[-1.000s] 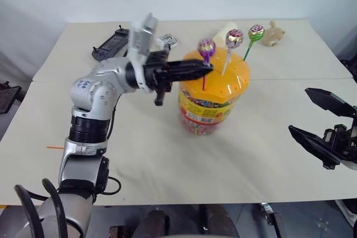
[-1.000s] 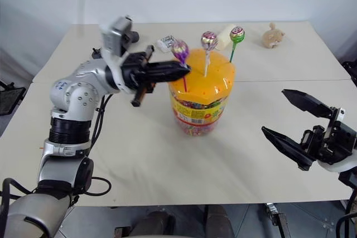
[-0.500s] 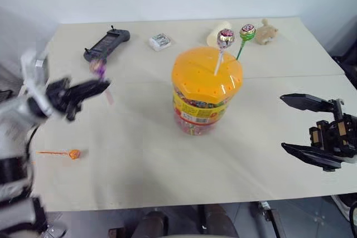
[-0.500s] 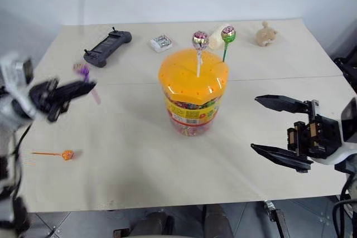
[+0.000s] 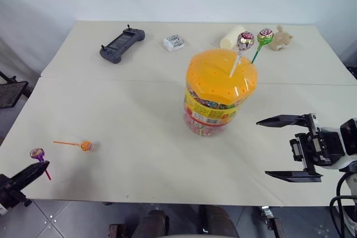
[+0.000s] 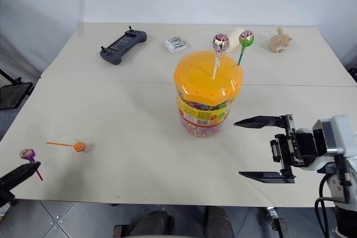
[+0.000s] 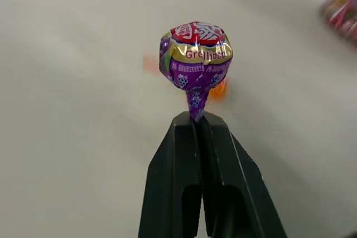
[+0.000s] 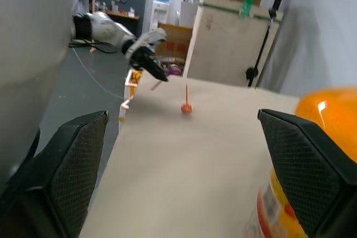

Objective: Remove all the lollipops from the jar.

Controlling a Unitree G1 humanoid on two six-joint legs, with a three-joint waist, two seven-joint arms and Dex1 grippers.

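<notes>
Bright, even, diffuse light across the cream worktop (image 5: 139, 110) in both head views, apparently from overhead. Only soft, faint shadows beside the jar (image 5: 220, 93) and under the orange lollipop (image 5: 85, 146). Mild sheen on the jar's orange lid (image 5: 220, 76), no harsh glare. Sharp throughout, with slight bowing of the worktop edges toward the corners. In the left wrist view, crisp on the purple lollipop (image 7: 196, 59) with glints on its foil wrapper; background washed out and heavily blurred. In the right wrist view, dimmer room behind, soft focus, near black fingers (image 8: 304, 171) fairly sharp.
</notes>
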